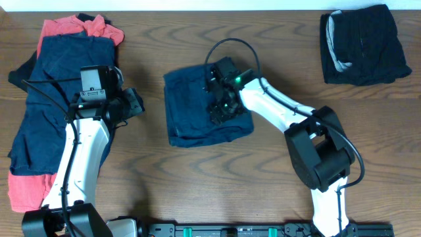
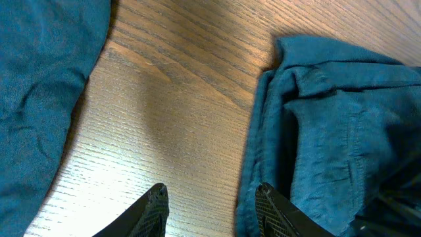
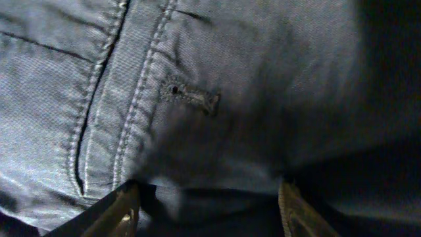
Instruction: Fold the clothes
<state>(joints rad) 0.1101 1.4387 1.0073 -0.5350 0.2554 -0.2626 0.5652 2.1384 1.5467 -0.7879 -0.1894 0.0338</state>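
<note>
- Where the wooden table [image 1: 151,39] is seen from above, three separate groups of clothes lie on it. The folded navy shorts [image 1: 191,112] are the middle one, a roughly square packet of soft, slightly wrinkled cloth.
- Well to the left of the folded navy shorts lies a loose pile of clothes [image 1: 62,72]. It has a long navy piece on top, coral-red fabric [image 1: 59,27] showing at its far end and again at its near end, and a strip of black fabric [image 1: 20,74] at the outer edge.
- Between the pile and the folded navy shorts, the left gripper [image 1: 135,104] is over bare wood. In the left wrist view its two dark fingers [image 2: 156,201] stand apart with only wood grain between them. The rumpled edge of the shorts is just beside one finger, and the pile is further off on the other side.
- On the right half of the folded navy shorts sits the right gripper [image 1: 220,108]. In the right wrist view its two fingertips [image 3: 122,210] are wide apart and low over the cloth, not closed on it. Just ahead of them the fabric shows double stitched seams and one small buttonhole [image 3: 191,95].
- Well to the right of the folded navy shorts, towards the far corner, lies one black garment [image 1: 365,43], folded to a thick block with a grey lining at its left edge.
</note>
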